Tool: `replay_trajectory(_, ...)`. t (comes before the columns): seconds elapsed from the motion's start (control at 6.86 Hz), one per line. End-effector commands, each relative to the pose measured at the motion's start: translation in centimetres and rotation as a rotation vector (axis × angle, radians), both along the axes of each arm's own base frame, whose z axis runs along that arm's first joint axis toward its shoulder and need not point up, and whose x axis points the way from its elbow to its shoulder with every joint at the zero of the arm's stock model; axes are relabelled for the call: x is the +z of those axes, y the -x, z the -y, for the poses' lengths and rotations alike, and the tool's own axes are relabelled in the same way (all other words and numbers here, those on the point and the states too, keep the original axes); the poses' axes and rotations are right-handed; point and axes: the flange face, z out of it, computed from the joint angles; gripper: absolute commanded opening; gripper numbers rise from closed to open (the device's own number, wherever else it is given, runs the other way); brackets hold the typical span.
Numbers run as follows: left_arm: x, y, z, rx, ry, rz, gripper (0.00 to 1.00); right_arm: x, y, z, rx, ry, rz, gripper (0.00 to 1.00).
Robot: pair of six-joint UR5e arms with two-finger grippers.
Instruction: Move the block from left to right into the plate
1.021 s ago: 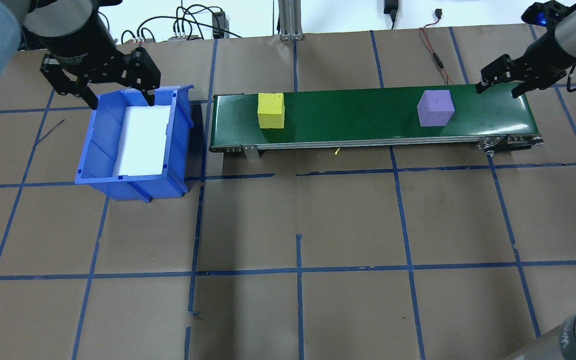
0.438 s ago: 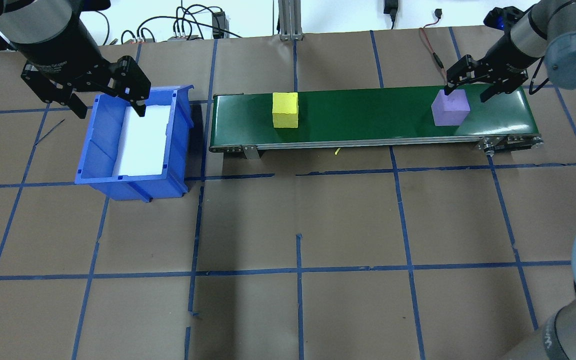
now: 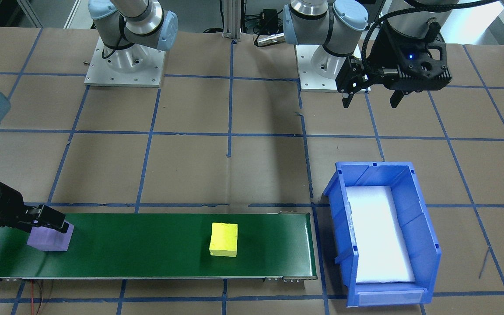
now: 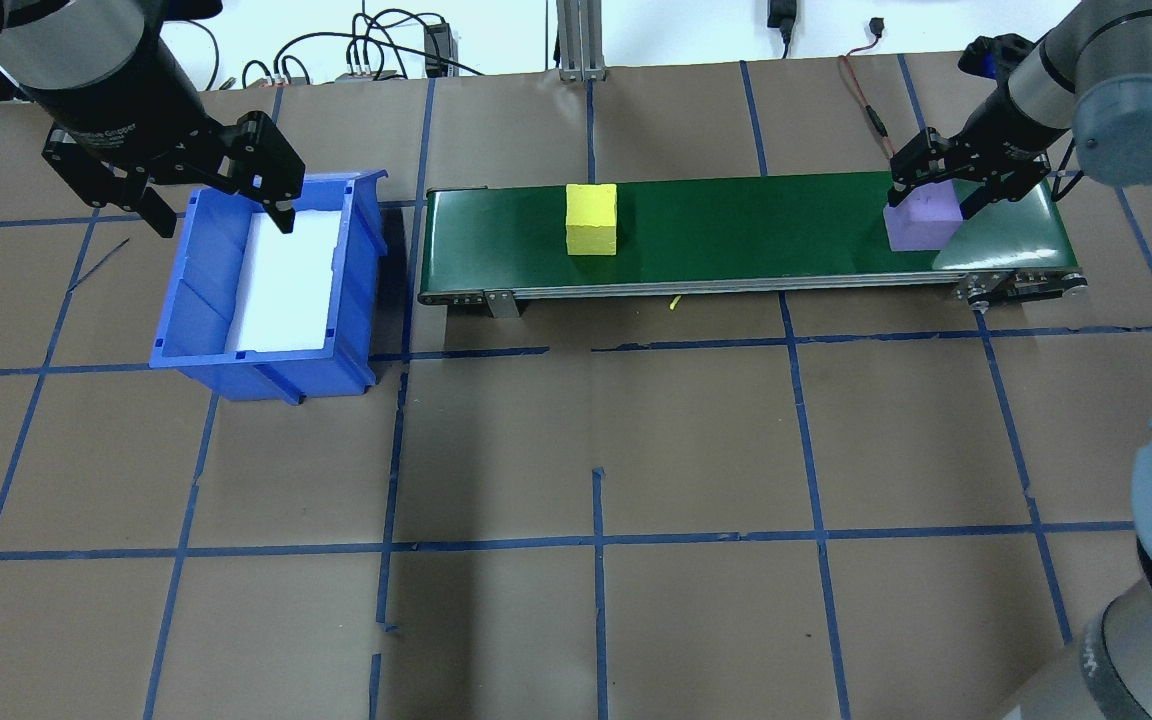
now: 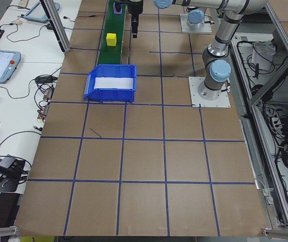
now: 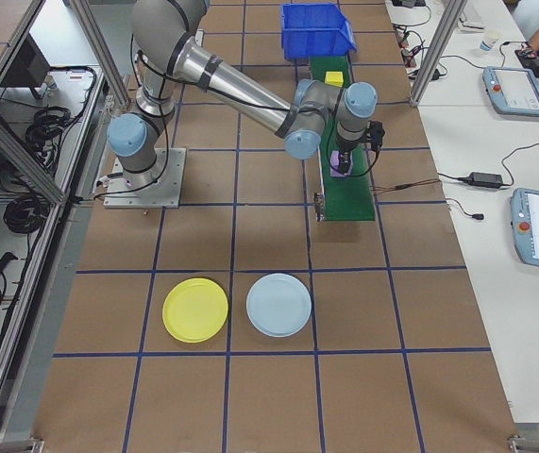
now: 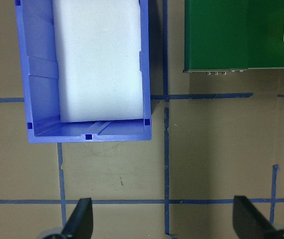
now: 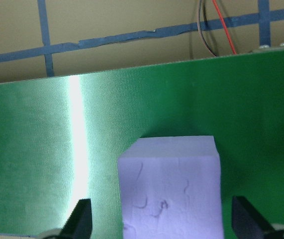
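The purple block (image 4: 922,221) is sitting near the right end of the green conveyor (image 4: 736,235), the right claw (image 4: 936,190) straddling it wide with room either side. The yellow block (image 4: 591,219) is lying near the belt's left end. The yellow plate (image 6: 194,310) is resting well apart on the worktop (image 4: 636,450). The left claw (image 4: 216,205) is hanging wide over the blue bin (image 4: 198,300) edge.

Six views: two fixed over the table, two at its ends, two on the wrists.

Overhead looks forward from behind the robot; front view faces back, both sharing the green conveyor (image 4: 746,232) and blue bin (image 3: 383,236). End cameras look along the table from afar. Wrist cameras point down, close.
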Motion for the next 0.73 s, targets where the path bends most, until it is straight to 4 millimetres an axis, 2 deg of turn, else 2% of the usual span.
replay_trajectory(0.0,0.0,0.0,-0.1,0.002,0.000,0.000,1.00,-1.3,0.6,0.0,0.008,-0.030,-0.038,0.91)
replay_trajectory(0.15,0.1,0.0,-0.2,-0.005,0.002,0.002,1.00,-1.8,1.0,0.0,0.011,-0.047,-0.076,0.78)
replay_trajectory(0.29,0.0,0.0,-0.1,-0.004,0.003,0.000,1.00,-1.5,1.6,0.1,0.010,-0.052,-0.122,0.47)
replay_trajectory(0.44,0.1,-0.1,0.0,-0.002,0.006,0.000,1.00,-0.3,2.2,0.7,-0.003,-0.032,-0.135,0.33)
replay_trajectory(0.58,0.1,-0.1,0.0,-0.004,0.006,0.000,1.00,1.4,3.6,1.3,-0.009,-0.020,-0.212,0.27)
